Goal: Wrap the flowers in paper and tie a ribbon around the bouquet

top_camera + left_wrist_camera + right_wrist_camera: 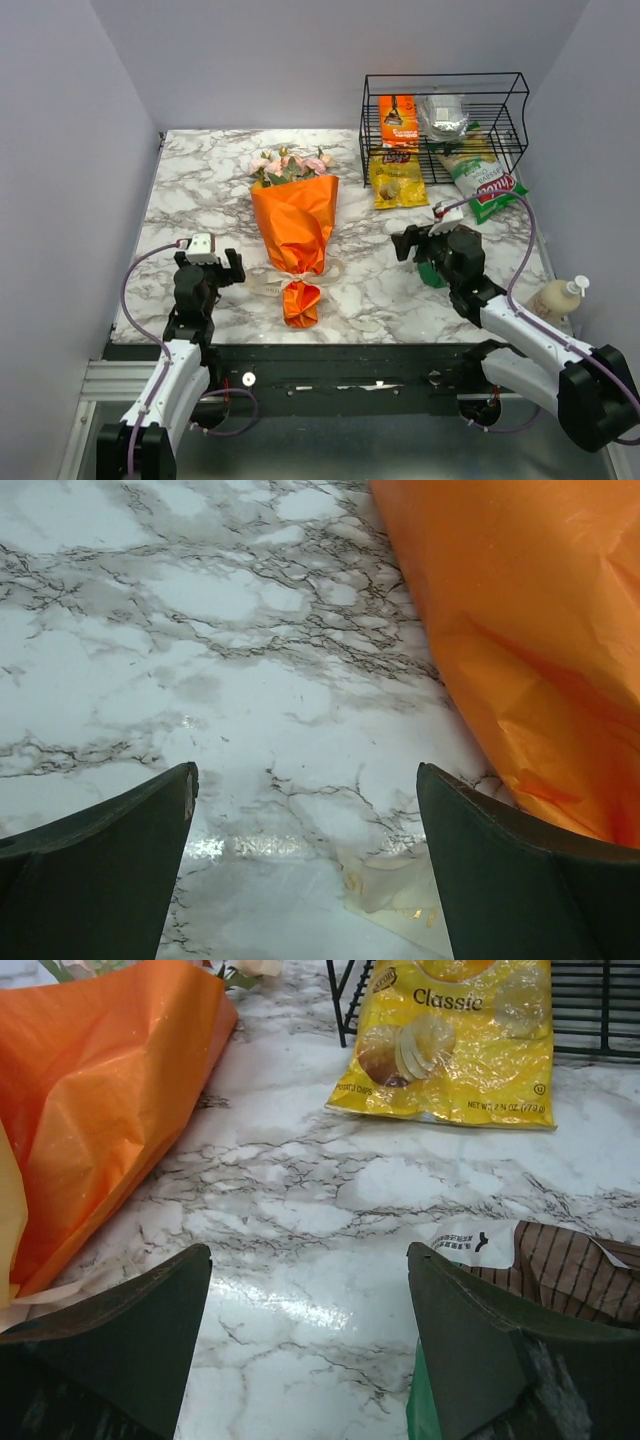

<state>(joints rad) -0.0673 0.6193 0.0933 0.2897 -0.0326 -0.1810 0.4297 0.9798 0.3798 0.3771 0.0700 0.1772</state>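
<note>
From my seat, the left gripper [230,268] sits just left of the bouquet [295,225], level with its narrow waist. Its jaws are spread wide and hold nothing. Its wrist camera shows only marble between them, with a bit of cream ribbon [297,276] lying low and orange paper [296,215] off to the right.

The right gripper [406,243] is well to the right of the bouquet. It is also wide open and empty, hovering over a green packet [435,272] and a brown striped one [565,1270].

The bouquet lies flat on the surface [200,180], with its flared orange tail nearest me. The ribbon runs round the waist, and loose loops spill out on both sides. Beyond the waist the paper widens into a cone, and the flowers [290,164] — pale pink and cream roses — poke out of its far end.

A yellow chip bag [397,181] lies to the right of the cone's mouth. A green-and-white bag [489,188] lies further right. Behind those two stands a black wire basket [445,82], to the right of the flowers, and it holds an orange snack packet [398,120].
</note>
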